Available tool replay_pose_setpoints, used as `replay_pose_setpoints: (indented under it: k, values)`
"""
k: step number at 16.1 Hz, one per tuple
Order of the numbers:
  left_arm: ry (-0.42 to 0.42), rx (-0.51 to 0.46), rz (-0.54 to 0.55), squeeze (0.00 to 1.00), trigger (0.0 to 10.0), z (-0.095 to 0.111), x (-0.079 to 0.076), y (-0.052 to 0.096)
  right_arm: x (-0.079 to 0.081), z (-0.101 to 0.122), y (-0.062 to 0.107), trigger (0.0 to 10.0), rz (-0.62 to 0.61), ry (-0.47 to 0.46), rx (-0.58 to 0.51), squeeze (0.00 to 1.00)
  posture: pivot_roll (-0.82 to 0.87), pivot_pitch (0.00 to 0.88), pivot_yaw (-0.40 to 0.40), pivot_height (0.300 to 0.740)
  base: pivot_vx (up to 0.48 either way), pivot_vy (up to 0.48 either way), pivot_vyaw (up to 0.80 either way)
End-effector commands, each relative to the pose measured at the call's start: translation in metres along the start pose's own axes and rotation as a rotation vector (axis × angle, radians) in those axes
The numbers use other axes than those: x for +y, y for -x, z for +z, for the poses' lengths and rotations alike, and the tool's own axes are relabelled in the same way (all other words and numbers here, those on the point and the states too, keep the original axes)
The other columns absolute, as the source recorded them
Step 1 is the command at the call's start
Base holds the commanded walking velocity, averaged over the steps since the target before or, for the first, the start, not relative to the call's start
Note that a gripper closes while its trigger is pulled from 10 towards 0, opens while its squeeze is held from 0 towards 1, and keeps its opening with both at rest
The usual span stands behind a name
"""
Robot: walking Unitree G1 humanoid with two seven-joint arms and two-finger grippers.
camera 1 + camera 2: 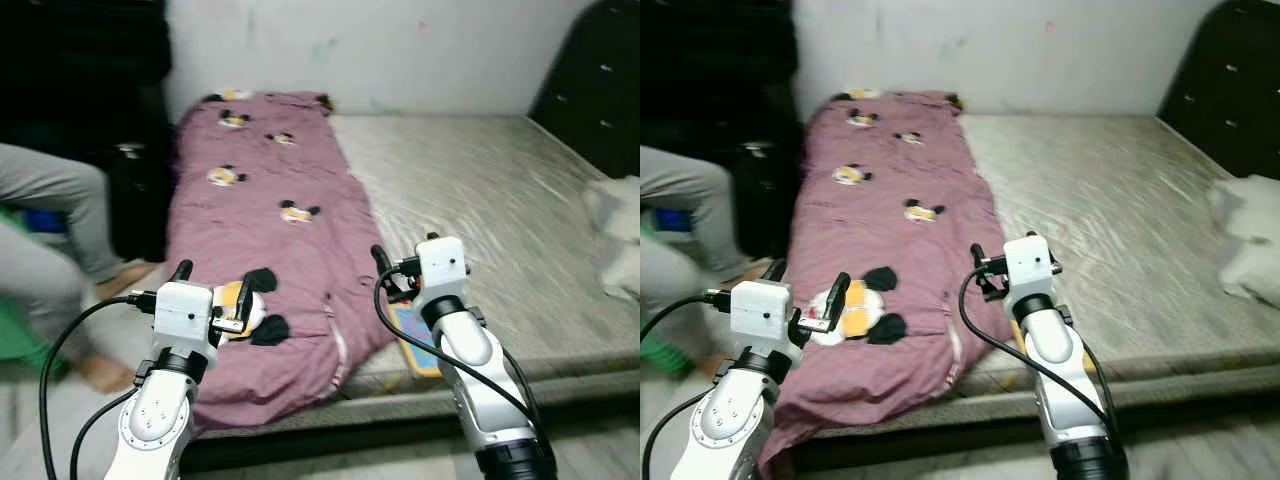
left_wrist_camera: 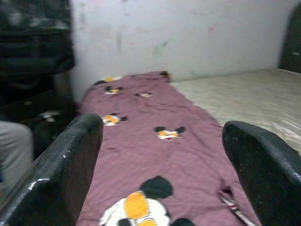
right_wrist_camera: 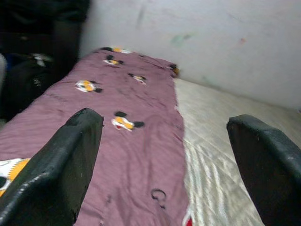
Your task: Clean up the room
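Person's legs [image 1: 45,215] in grey sit at 9 o'clock, by the dark furniture, close to the bed's left side. L gripper [image 1: 212,290] hovers at about 7 o'clock over the near end of the blanket [image 1: 270,250], fingers spread wide, nothing between them; its wrist view looks straight along the cloth. Blanket is mauve w/ cartoon-mouse prints, laid as a long strip from 11 o'clock at the wall down to 6 o'clock, near hem hanging off the mattress [image 1: 500,200] edge. R gripper [image 1: 390,275] sits at about 5 o'clock, just at the blanket's right edge, also wide apart and empty. A small colourful flat thing [image 1: 418,338] lies under that arm on the mattress; can't tell what it is. White bundle [image 1: 618,235] at 3 o'clock, prob. a pillow or bedding. Handling, by guess: blanket is soft, limp, light-ish but bulky, will sag and drag; best pinched at the near hem or a corner, one gripper each side, taking a fold of cloth rather than a flat face.
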State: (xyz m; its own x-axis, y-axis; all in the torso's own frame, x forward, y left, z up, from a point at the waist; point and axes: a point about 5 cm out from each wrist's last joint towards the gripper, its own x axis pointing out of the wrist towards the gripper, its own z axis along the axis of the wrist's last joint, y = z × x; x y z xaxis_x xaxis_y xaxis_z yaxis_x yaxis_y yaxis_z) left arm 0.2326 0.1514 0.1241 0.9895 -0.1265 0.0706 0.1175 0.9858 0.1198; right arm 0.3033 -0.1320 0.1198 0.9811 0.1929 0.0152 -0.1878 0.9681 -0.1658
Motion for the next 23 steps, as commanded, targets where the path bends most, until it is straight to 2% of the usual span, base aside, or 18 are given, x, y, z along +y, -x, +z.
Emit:
replay_pose_setpoints:
  k: [1, 9, 18, 19, 23]
  values:
    - [-0.009, 0.002, -0.003, 0.0, 10.0, -0.0002, -0.0001, -0.0007, 0.0015, 0.0046, -0.0031, 10.0, 0.012, 0.003, -0.019, 0.0, -0.02, 0.0, -0.086, 0.74, 0.0, 0.0, 0.8]
    - [0.007, -0.001, -0.019, 0.0, 10.0, -0.0002, -0.0029, -0.0022, 0.0018, 0.0045, -0.0046, 10.0, 0.016, 0.0, -0.022, 0.0, -0.02, 0.0, -0.086, 0.74, 0.0, -0.234, 0.63]
    - [0.026, -0.01, -0.017, 0.0, 10.0, 0.0002, -0.0038, -0.0046, 0.0026, 0.004, -0.0065, 10.0, 0.012, -0.005, -0.024, 0.0, -0.02, 0.0, -0.088, 0.74, 0.0, -0.03, 0.0]
    - [0.045, -0.022, -0.025, 0.0, 10.0, 0.0009, -0.0051, -0.0037, 0.0027, 0.003, -0.0054, 10.0, 0.011, -0.01, -0.02, 0.0, -0.02, 0.0, -0.088, 0.74, 0.0, 0.0, 0.0]
    - [0.031, -0.052, -0.073, 0.0, 10.0, 0.0042, -0.0089, -0.0031, 0.0015, 0.0029, -0.0056, 10.0, 0.005, -0.023, -0.014, 0.0, -0.03, 0.0, -0.09, 0.74, 0.0, 0.0, 0.0]
